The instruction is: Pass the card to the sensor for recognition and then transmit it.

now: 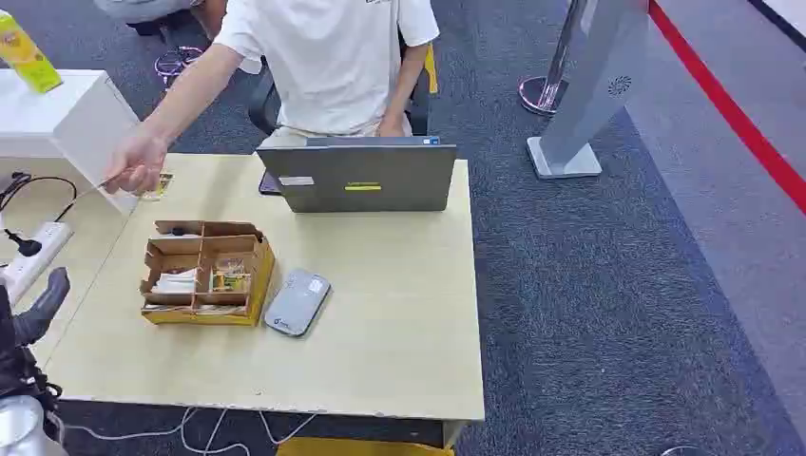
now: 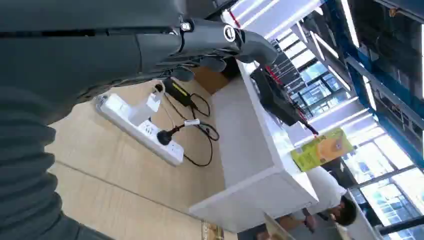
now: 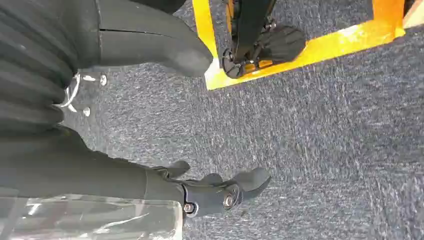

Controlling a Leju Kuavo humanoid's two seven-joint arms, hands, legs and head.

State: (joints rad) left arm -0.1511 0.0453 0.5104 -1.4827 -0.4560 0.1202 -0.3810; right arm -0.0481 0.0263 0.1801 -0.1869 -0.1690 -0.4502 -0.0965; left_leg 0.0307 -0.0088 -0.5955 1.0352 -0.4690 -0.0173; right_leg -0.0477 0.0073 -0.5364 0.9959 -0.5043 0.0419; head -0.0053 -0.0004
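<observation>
Left hand [image 1: 38, 306] is raised at the near left corner of the light wooden table [image 1: 399, 313]; its fingers are apart and nothing is held, and in the left wrist view the same hand [image 2: 150, 45] extends over the tabletop with the fingers [image 2: 240, 40] stretched forward and empty. Right hand [image 3: 125, 115] hangs over dark grey carpet [image 3: 325, 150], thumb and fingers spread with a clear gap between them, gripping nothing; a transparent sheet edge [image 3: 90, 220] lies close beside its lower fingers, and whether they touch cannot be determined. A person in a white shirt [image 1: 333, 57] sits behind the table and reaches one hand [image 1: 138, 166] to the far left corner, where a small card [image 1: 160, 185] sits at that hand's fingertips just above the table surface; whether it is pinched or resting cannot be determined. A yellow cardboard organiser [image 1: 204, 274] with several compartments stands left of centre, holding small cards and papers. A grey rounded sensor device [image 1: 297, 302] lies flat just beside the organiser's right side. A grey laptop [image 1: 366, 176] stands open at the far edge, its lid back facing the robot. A white power strip [image 1: 33, 252] with a black plug lies on the adjoining surface to the left, next to a white cabinet [image 1: 57, 114] carrying a yellow-green box [image 1: 27, 55].
</observation>
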